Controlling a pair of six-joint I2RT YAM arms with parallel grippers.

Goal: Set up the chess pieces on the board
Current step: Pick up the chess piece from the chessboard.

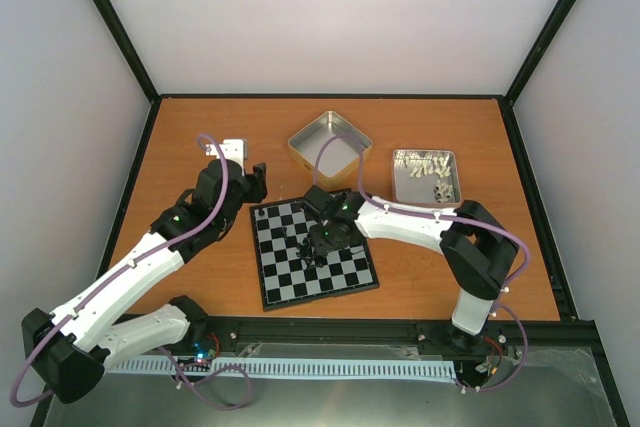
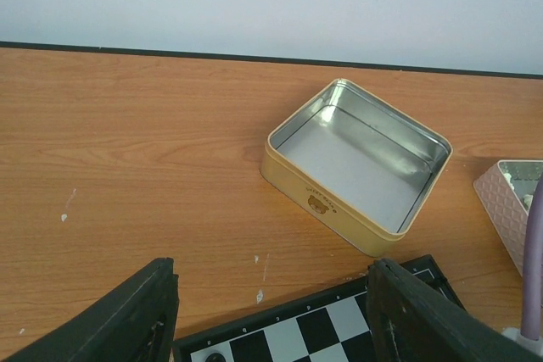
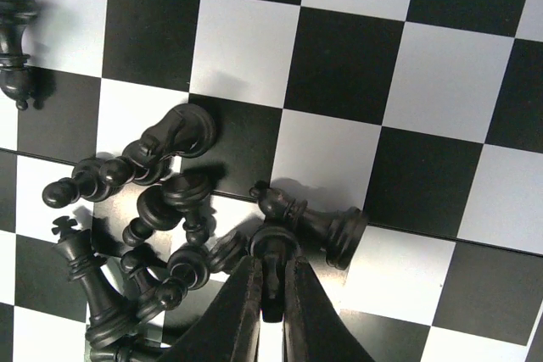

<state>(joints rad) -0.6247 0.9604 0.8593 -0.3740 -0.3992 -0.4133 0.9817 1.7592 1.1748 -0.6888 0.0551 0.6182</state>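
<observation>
The chessboard (image 1: pixel 330 277) lies at the table's middle. Several black chess pieces (image 3: pixel 161 201) lie toppled in a heap on it, and one (image 3: pixel 17 44) lies apart at the left. My right gripper (image 3: pixel 271 281) is shut on a black chess piece (image 3: pixel 273 252) at the heap's edge, next to a fallen bishop (image 3: pixel 318 225). In the top view the right gripper (image 1: pixel 322 239) is low over the board's centre. My left gripper (image 2: pixel 271 315) is open and empty above the bare table beyond the board's far left corner; it also shows in the top view (image 1: pixel 248 180).
An empty yellow square tin (image 2: pixel 356 167) stands behind the board, also in the top view (image 1: pixel 330 150). A second tin (image 1: pixel 424 175) with pale whitish pieces stands at the back right. A small white camera mount sits on the left arm.
</observation>
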